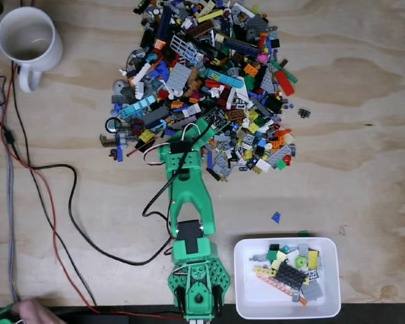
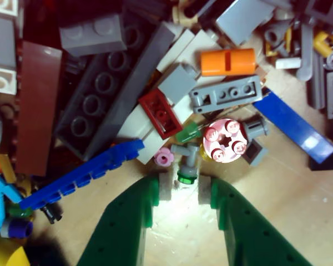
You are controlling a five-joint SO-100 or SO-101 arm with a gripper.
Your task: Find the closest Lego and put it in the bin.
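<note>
Small green-capped Lego piece (image 2: 186, 176) sits right at the mouth of the nearly closed jaws, nothing gripped.
Wrist view: the piece lies between the two green fingertips (image 2: 150, 191), jaws only slightly apart on either side of it, bare wood under them; a pink round stud plate (image 2: 226, 141), a tiny pink flower (image 2: 164, 157) and a long blue plate (image 2: 83, 174) lie just beyond. Fixed view: the green arm (image 1: 187, 196) reaches up into the near edge of the Lego pile (image 1: 209, 81) on the worktop (image 1: 364, 101); the bin (image 1: 324, 307), part filled with bricks, is lower right beside the arm's base; white mug (image 1: 27, 37) top left.
</note>
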